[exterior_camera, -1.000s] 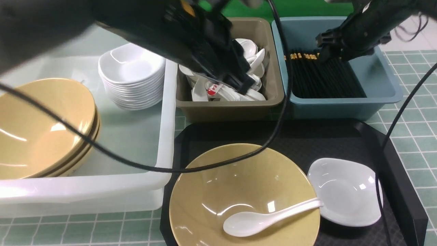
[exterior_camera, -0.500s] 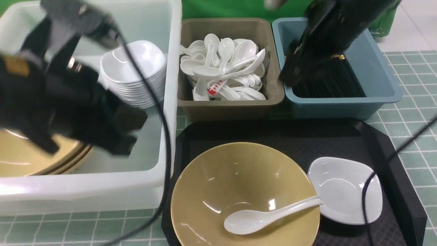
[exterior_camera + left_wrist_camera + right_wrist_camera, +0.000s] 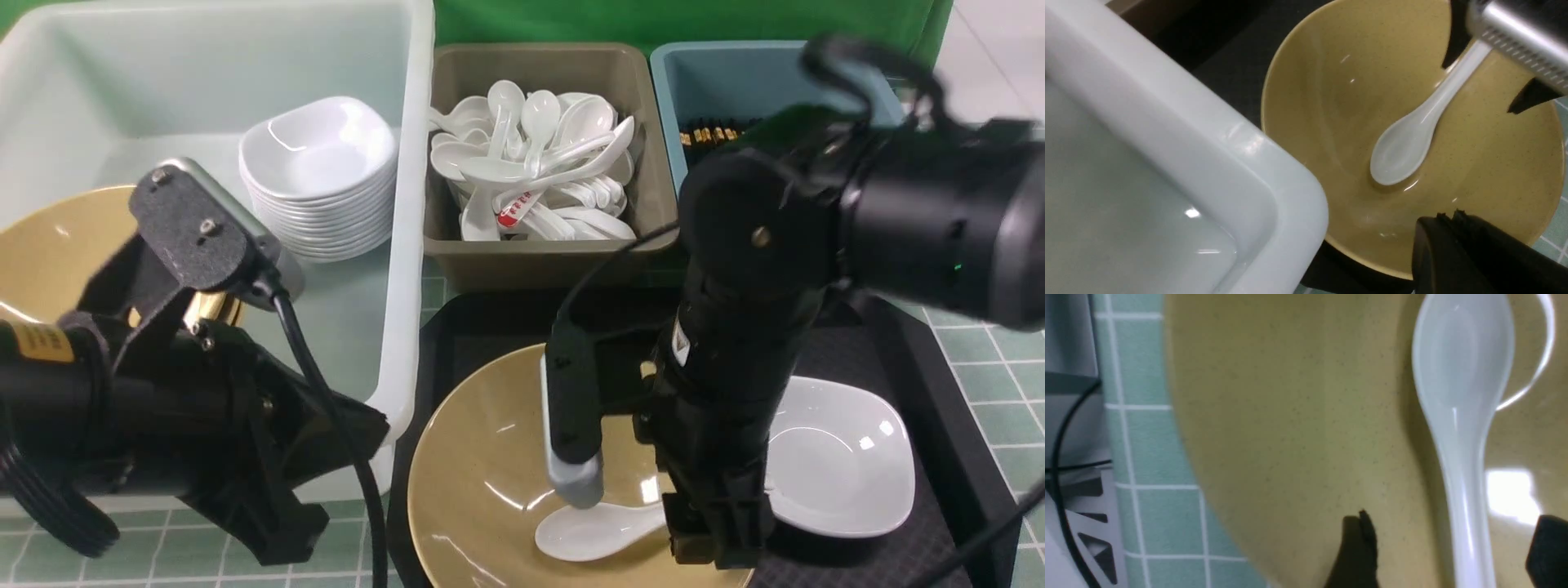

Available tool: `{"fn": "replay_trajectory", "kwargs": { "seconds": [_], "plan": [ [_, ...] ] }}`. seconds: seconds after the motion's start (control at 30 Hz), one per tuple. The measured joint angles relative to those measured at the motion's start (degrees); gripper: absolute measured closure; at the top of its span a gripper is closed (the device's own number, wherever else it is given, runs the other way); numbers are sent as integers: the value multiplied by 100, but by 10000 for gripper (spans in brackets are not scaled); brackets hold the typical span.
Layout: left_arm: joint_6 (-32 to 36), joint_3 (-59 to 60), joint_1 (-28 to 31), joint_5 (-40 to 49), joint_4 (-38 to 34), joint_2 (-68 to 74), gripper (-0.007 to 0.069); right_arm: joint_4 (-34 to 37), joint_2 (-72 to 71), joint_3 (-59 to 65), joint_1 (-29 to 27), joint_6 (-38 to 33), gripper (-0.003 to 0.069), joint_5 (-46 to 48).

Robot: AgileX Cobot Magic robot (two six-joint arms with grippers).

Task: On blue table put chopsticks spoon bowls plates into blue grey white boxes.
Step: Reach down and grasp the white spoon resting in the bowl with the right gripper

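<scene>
A white spoon [image 3: 588, 531] lies in a tan bowl [image 3: 490, 474] on the black tray. My right gripper [image 3: 710, 543] is open and low over the bowl. In the right wrist view its fingers [image 3: 1357, 543] stand on either side of the spoon's handle [image 3: 1466, 506], not closed on it. My left gripper [image 3: 1447, 214] is shut and empty, at the bowl's near-left rim [image 3: 1331, 102], by the white tub's corner [image 3: 1188, 134]. A white plate [image 3: 841, 465] sits right of the bowl. Chopsticks [image 3: 718, 131] lie in the blue box [image 3: 718, 73].
The white tub [image 3: 408, 245] holds a stack of plates [image 3: 318, 163] and tan bowls [image 3: 49, 245]. The grey box [image 3: 555, 257] holds several spoons. The black tray [image 3: 490, 318] sits on the blue table [image 3: 988, 343]. My left arm [image 3: 163, 392] covers the tub's front.
My right arm has swung from the blue box down to the bowl, over the spoon's handle. My left arm has moved from the grey box across the tub to the front left.
</scene>
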Motion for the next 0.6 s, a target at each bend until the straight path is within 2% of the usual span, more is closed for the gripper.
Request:
{"fn": "replay_trajectory", "kwargs": {
  "seconds": [0.17,0.27,0.37,0.4,0.43,0.53,0.6],
  "plan": [
    [436,36,0,-128,-311,13,637,-72,375,1,0,-103,131,-382],
    [518,36,0,-226,-357,131,637,-133,646,0,0,-101,226,-552],
    [539,36,0,-356,-362,245,637,-144,717,-26,0,-101,363,-566],
    [547,36,0,-387,-362,262,637,-144,717,-35,0,-101,377,-566],
    [550,36,0,-486,-362,311,637,-156,728,-105,0,-101,459,-532],
    [492,36,13,-750,-362,386,637,-156,728,-420,0,-44,455,-340],
    [184,-36,183,-1049,-357,454,637,-240,728,-826,0,85,454,-91]
  ]
}}
